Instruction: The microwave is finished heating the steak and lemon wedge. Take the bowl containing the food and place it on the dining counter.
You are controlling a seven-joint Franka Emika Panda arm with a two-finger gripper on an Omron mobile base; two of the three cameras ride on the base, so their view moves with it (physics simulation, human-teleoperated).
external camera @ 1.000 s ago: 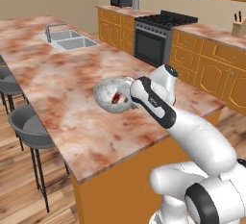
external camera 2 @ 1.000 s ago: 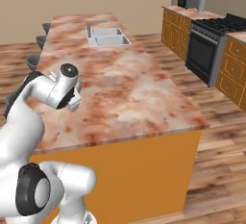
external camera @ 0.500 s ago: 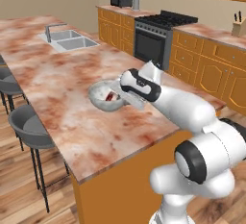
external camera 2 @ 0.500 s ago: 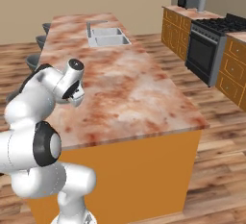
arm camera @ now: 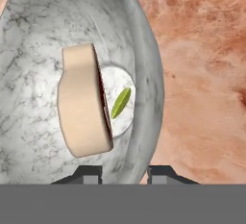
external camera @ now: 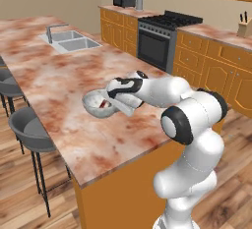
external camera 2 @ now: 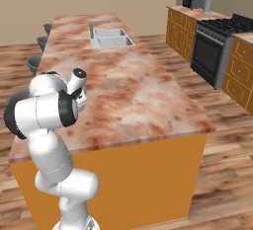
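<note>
Your gripper (arm camera: 124, 172) is clamped on the rim of the bowl (arm camera: 33, 74), its jaws drawn in with one dark tip inside the wall and one outside, at 6 o'clock in the hand view. The bowl is round, mottled grey-white like polished stone, with a paler disc at its bottom. You look down into its opening through the hand camera, its inner wall filling the 9 o'clock side. Inside stands the steak (arm camera: 84, 106), a thick tan slab with a dark red edge, its long axis running 12 to 6. Just beside it at 3 o'clock lies the lemon (arm camera: 121, 103), a thin yellow-green sliver tilted toward 1 o'clock.

From the left base view, the bowl (external camera: 96, 104) sits low at the counter (external camera: 54, 83), a long slab of reddish-brown and cream marble on an orange wood base; whether it touches the top cannot be told. The gripper (external camera: 114, 101) meets it from 3 o'clock.

A steel sink (external camera: 71, 40) is set into the counter at 11 o'clock, well apart. Grey stools (external camera: 30, 134) line the 9 o'clock side. A black range (external camera: 165, 39) stands at 1 o'clock among orange cabinets, with a knife block (external camera: 244, 25) at 2 o'clock.
</note>
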